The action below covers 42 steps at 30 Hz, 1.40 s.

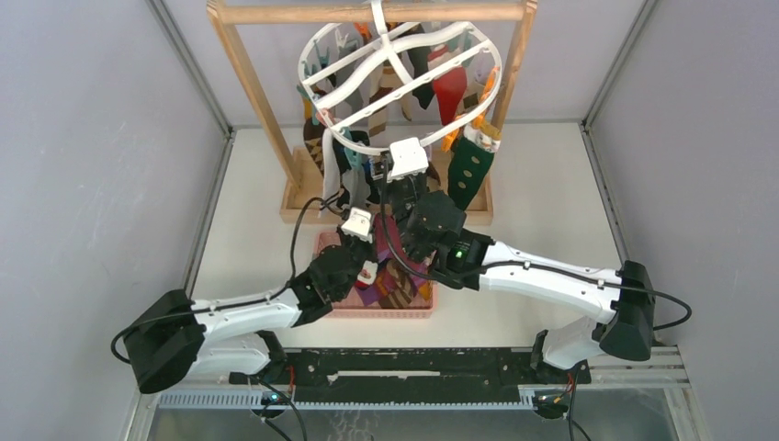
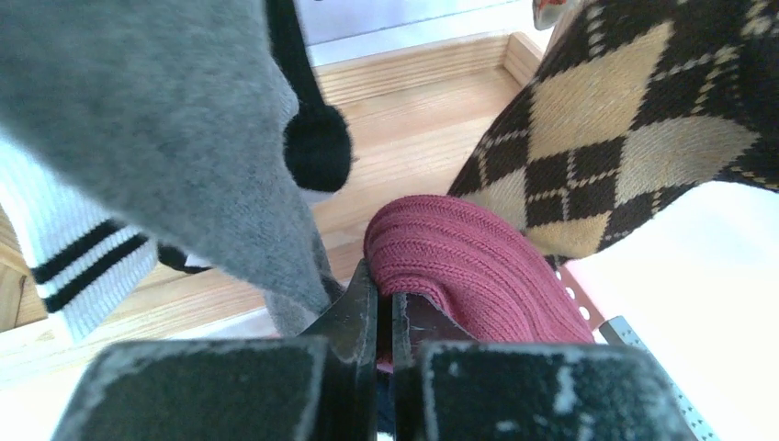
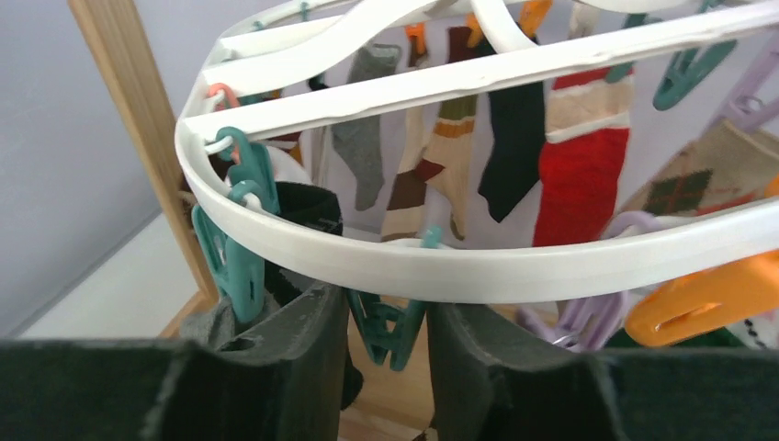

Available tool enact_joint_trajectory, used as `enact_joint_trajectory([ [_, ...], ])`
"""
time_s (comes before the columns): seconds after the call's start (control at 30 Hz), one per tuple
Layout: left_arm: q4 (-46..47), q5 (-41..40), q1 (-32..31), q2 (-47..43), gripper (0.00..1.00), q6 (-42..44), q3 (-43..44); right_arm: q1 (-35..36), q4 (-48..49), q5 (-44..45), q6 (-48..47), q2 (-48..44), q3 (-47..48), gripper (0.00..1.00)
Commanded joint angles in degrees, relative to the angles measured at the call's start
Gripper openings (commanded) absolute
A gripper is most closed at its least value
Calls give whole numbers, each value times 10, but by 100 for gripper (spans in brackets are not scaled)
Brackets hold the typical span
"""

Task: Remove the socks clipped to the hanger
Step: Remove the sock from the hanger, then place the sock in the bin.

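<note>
left gripper (image 2: 386, 308) closed tight, tips touching maroon ribbed sock (image 2: 473, 262) at 1 o'clock, grip unclear | right gripper (image 3: 386, 317) half-open, straddling teal plastic clip (image 3: 401, 337) under white oval plastic hanger (image 3: 478, 268)

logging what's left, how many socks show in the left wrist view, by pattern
grey sock: 1
white striped sock: 1
maroon sock: 1
argyle sock: 1
black sock: 1
total: at least 5
</note>
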Motion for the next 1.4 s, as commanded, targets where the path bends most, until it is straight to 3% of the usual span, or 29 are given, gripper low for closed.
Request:
enact_joint_trajectory([
  [0.0, -7, 2, 5, -56, 0, -16, -18, -16, -23, -18, 45, -38, -13, 47],
  [0.23, -72, 19, 4, -165, 0, -28, -41, -23, -40, -39, 83, -76, -54, 69],
  [0.7, -259, 14, 3, -379, 0, -89, -66, -29, -75, -81, 184, -210, -201, 72],
  [1.1, -321, 2, -11, -429, 0, -135, -69, -59, -101, -81, 240, -301, -284, 72],
  [1.37, -381, -80, -76, -465, 0, -139, -45, -87, -126, -106, 268, -339, -308, 72],
])
